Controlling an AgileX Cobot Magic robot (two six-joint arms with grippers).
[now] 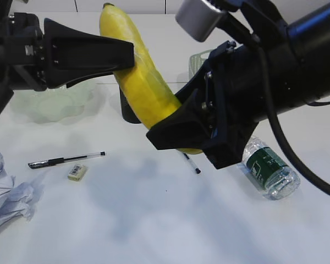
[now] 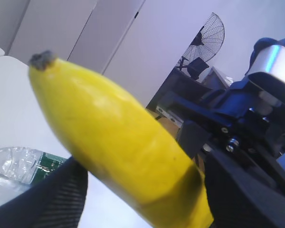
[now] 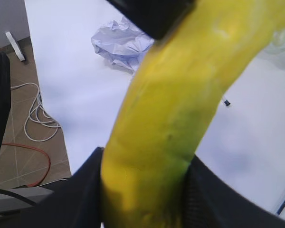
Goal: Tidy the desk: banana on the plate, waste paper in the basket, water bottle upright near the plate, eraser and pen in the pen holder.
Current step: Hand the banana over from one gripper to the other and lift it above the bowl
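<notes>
Exterior view: the banana [image 1: 140, 82] is held above the counter [image 1: 165, 220], the right fingers [image 1: 179, 129] clamped on its lower end, the left fingers [image 1: 118, 55] spread beside its upper part. Left wrist view: banana [image 2: 118, 147] between wide fingers. Right wrist view: fingers [image 3: 85, 190] squeeze the banana [image 3: 171, 118].

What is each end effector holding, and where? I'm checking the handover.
Right end effector grips the banana at its lower end; left end effector brackets its upper part.
</notes>
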